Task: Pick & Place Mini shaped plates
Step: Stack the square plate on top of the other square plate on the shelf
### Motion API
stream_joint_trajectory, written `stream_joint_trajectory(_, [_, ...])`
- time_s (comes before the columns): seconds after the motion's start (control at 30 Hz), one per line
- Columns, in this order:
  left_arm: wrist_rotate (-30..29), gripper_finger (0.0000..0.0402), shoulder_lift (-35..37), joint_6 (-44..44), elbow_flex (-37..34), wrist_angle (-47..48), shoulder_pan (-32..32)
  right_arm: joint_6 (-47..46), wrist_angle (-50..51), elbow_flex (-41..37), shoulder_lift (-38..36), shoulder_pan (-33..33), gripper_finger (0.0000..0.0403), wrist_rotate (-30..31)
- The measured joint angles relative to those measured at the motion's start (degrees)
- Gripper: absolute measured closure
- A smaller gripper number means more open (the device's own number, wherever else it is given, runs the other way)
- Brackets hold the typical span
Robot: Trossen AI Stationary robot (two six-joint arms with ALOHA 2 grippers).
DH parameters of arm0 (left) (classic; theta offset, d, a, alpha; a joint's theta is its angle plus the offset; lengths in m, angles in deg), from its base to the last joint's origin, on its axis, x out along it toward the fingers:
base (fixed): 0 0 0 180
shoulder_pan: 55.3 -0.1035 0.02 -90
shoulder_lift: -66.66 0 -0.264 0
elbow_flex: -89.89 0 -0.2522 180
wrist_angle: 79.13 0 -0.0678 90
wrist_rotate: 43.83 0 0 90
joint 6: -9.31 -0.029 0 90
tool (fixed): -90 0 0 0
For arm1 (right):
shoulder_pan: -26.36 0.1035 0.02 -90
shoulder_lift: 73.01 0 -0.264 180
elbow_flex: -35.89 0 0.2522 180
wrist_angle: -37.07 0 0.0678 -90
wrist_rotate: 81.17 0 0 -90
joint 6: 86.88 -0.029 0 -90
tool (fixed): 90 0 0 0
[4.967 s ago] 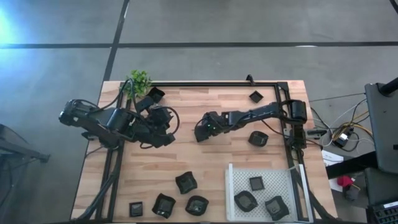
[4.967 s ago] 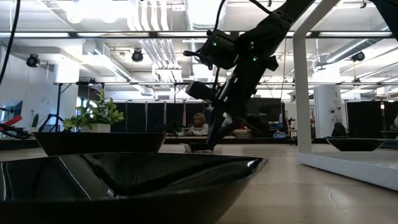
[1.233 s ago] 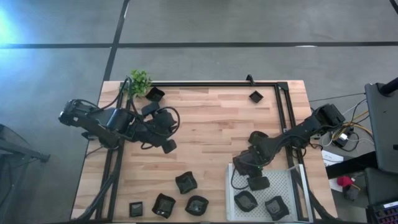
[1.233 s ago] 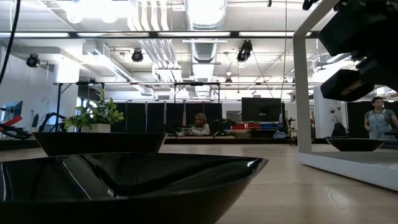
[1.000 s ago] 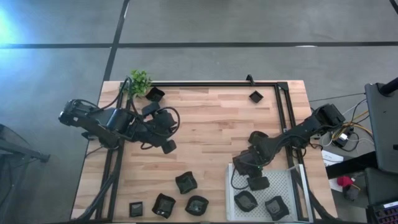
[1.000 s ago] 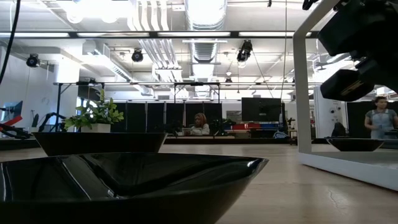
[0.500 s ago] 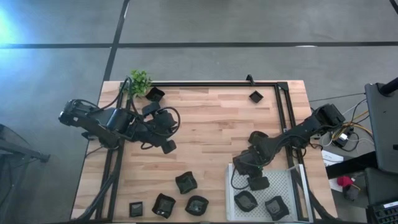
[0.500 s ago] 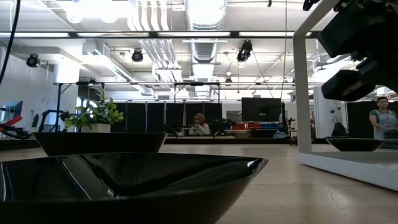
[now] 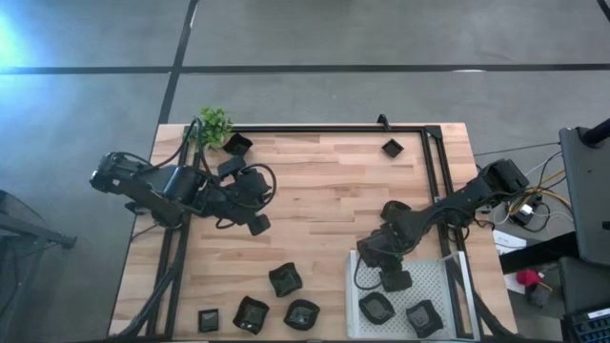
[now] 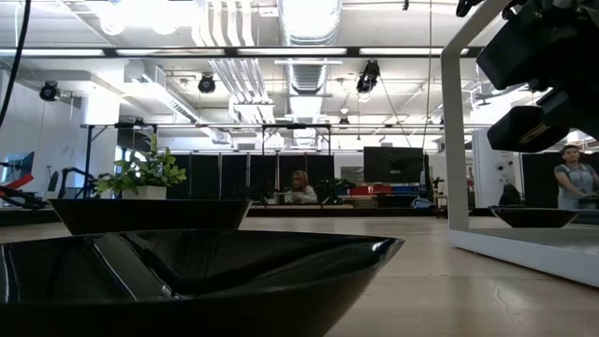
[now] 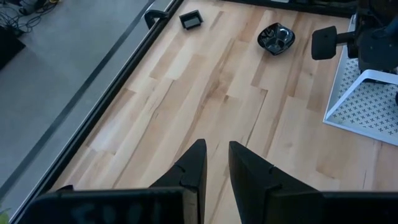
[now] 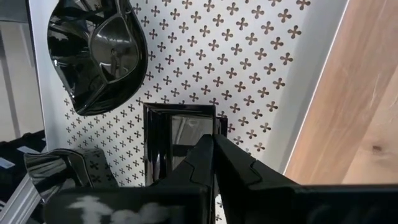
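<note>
While the right gripper [image 9: 388, 272] is hanging low over the far-left corner of the white perforated tray [image 9: 434, 272], its fingers [image 12: 214, 163] are pinched tightly together on the rim of a square mini plate [image 12: 171, 140], which is sitting over the tray beside a rounded plate [image 12: 99, 59], so I judge it is setting this one down among those already collected. The left gripper [image 11: 214, 171] is waiting over the table's [image 9: 324, 191] far-left part with its fingers nearly together and nothing between them, presumably clear of the working arm, while more plates are lying loose along the near edge [image 9: 286, 279] and at the far side [image 9: 392, 148].
</note>
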Motion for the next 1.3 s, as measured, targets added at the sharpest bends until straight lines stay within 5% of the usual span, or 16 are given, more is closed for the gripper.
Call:
stream_joint_trajectory(0.43, [0.00,0.0340,0.00,0.00,0.00,0.00,0.00,-0.21,-0.01,0.00,-0.02,0.00,0.0318,-0.63])
stream_joint_trajectory(0.67, [0.02,0.0340,0.00,-0.39,0.00,0.00,0.00,-0.40,-0.04,0.00,-0.04,0.00,0.0325,-0.46])
stream_joint_trajectory(0.93, [0.07,0.0340,-0.02,-0.87,0.00,0.00,0.00,-1.72,-0.13,0.00,-0.11,-0.06,0.0339,8.85])
stream_joint_trajectory(1.3, [0.13,0.0340,-0.02,-1.74,0.00,0.00,0.00,-3.43,3.02,0.00,-0.13,-0.02,0.0340,4.37])
